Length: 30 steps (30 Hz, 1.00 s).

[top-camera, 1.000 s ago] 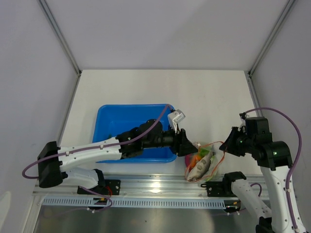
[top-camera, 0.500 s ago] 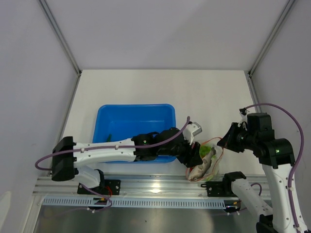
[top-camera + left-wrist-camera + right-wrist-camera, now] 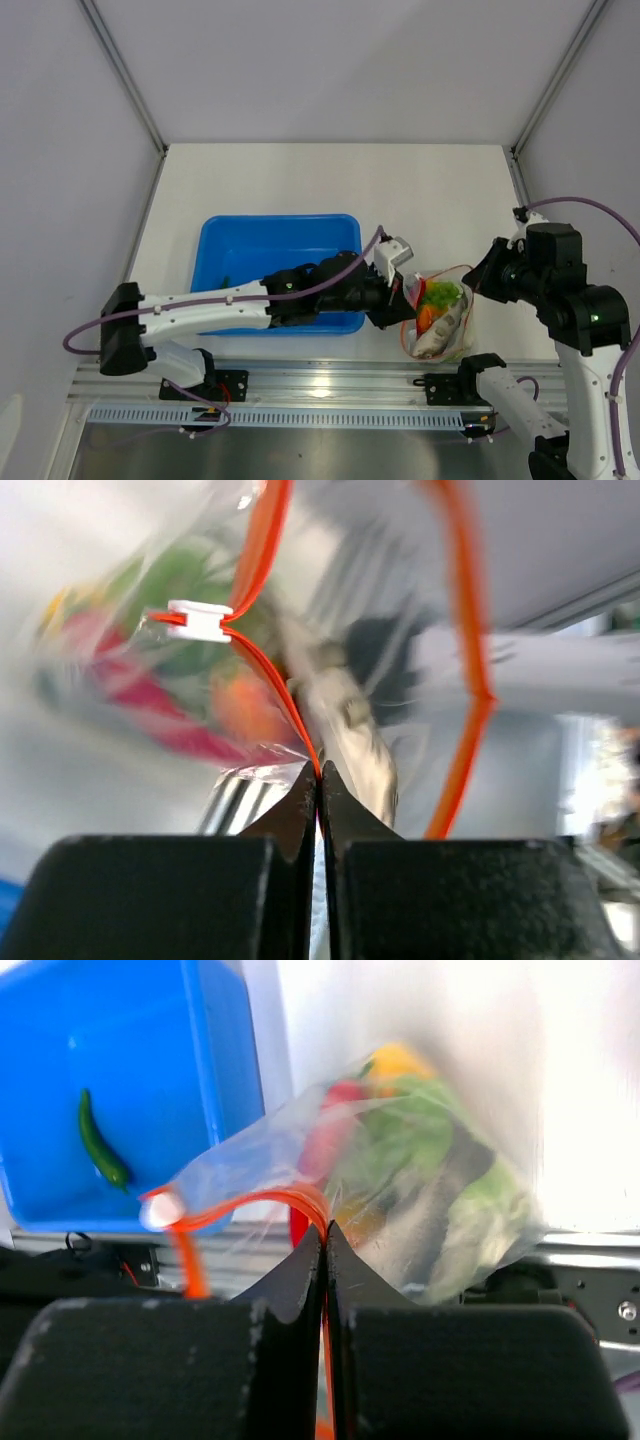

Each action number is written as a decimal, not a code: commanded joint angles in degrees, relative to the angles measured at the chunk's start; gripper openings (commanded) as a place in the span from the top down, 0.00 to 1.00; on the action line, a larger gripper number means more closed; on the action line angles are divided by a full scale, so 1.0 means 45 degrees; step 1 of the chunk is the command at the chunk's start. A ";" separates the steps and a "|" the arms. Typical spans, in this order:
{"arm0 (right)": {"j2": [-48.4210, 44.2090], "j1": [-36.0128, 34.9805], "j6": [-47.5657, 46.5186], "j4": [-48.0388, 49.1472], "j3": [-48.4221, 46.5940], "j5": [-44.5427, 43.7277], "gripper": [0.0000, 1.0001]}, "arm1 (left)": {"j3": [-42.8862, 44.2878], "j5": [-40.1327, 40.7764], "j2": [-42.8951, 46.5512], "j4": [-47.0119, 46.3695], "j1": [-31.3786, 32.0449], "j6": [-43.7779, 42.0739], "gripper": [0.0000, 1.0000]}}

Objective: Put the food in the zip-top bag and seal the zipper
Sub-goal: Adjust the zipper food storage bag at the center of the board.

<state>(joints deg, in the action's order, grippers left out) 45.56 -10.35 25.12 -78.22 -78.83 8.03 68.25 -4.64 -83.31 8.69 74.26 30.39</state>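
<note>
The zip-top bag (image 3: 441, 320) hangs between both grippers, just right of the blue tray. Through its clear plastic I see food: a grey fish (image 3: 352, 730), green pieces (image 3: 420, 1135), and red and orange pieces. The zipper (image 3: 470, 630) loops open in an orange band, with a white slider (image 3: 200, 620) on it. My left gripper (image 3: 409, 292) is shut on the zipper strip at the mouth's left side (image 3: 318, 774). On the right side of the mouth, my right gripper (image 3: 478, 284) is shut on the same strip (image 3: 325, 1228). One slim dark green food piece (image 3: 101, 1148) lies in the tray.
The blue tray (image 3: 270, 250) sits left of the bag, under the left arm. An aluminium rail (image 3: 320, 385) runs along the table's near edge below the bag. Grey walls stand on the left, far and right sides.
My left gripper was open beside the bag and has now shut on the zipper strip. The bag has risen and shifted right, and my right gripper moved slightly right with it.
</note>
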 commanded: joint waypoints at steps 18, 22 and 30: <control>-0.0399 -0.0161 0.0744 0.2654 0.3297 0.1652 1.00 | -0.1477 -0.2778 0.0115 -0.3929 -0.1834 0.2021 0.99; -0.0476 -0.0161 0.0823 0.2830 0.3337 0.1634 1.00 | -0.1143 -0.1861 0.0757 -0.2890 -0.1483 0.1256 0.99; -0.0281 -0.0161 0.0862 0.3240 0.3513 0.1789 1.00 | -0.0305 -0.0452 0.1112 -0.0388 -0.1384 -0.0191 0.99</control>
<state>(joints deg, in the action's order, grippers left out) 43.99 -10.81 28.51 -66.89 -62.76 15.07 63.26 -10.11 -80.36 2.76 67.85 33.87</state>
